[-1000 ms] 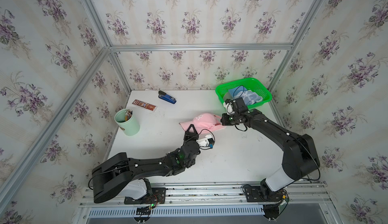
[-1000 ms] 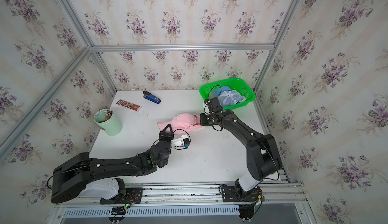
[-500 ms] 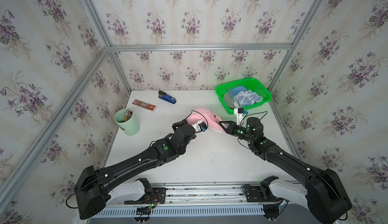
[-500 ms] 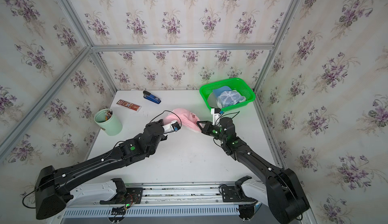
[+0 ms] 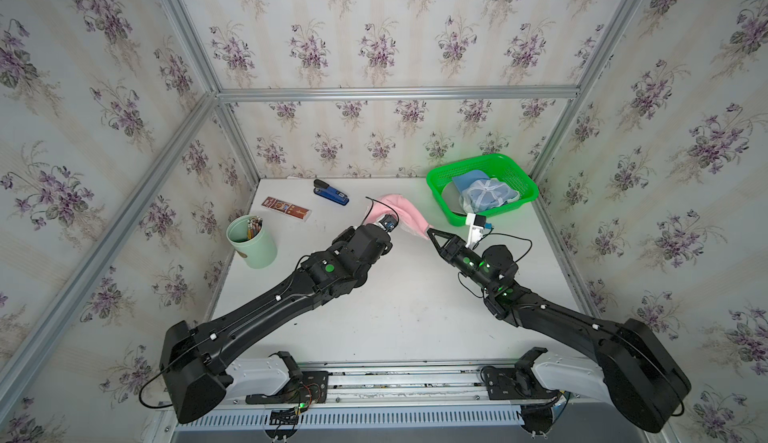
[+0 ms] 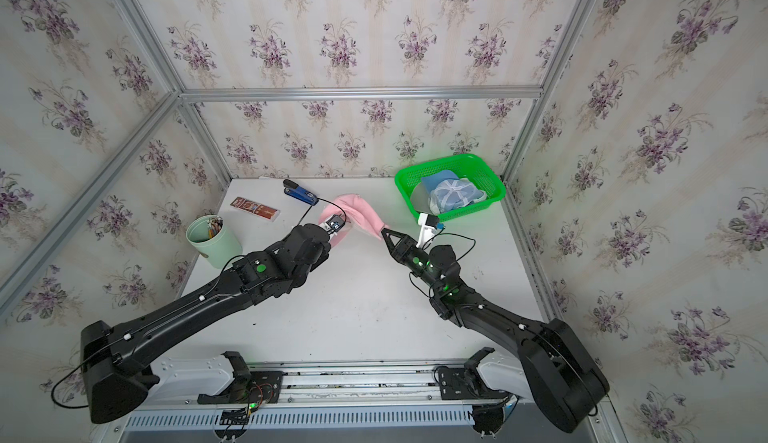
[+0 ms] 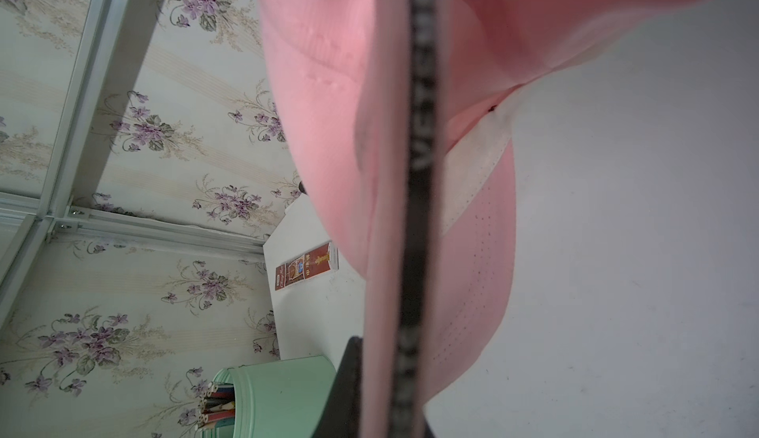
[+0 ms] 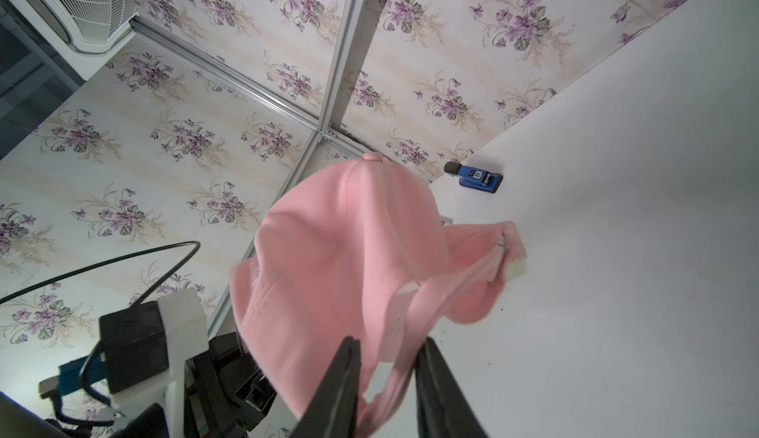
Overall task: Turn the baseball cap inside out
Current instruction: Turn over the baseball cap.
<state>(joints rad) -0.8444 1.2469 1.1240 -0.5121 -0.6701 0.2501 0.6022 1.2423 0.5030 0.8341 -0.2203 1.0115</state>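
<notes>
Wide passage over bare tabletop [image 5: 407, 316], lower centre in both top views. Mid-frame, pink cap [image 5: 409, 214] hangs. Upper right, green basket [image 5: 511, 206] blocks; left, mint cup [image 5: 253, 245]; upper left, stapler [image 5: 331, 193], flat box [image 5: 286, 208].

white lettering on black strip [image 7: 422, 87], too blurred to read

The left arm [image 5: 257, 320] and right arm [image 5: 561, 324] have matte black moulded links, bulkiest at the aluminium rail [image 5: 395, 378] and slimmer away from it. Each arm stands on a white base [image 5: 257, 374] fixed to that rail. Small white studs [image 5: 276, 298] dot the links. Green indicator lights [image 5: 329, 269] glow on the joints farthest from the rail. A white bracket [image 5: 472, 229] and a thin black cable [image 5: 513, 236] serve the right wrist camera. The fingers [image 8: 341, 382] are black and tapered.
</notes>
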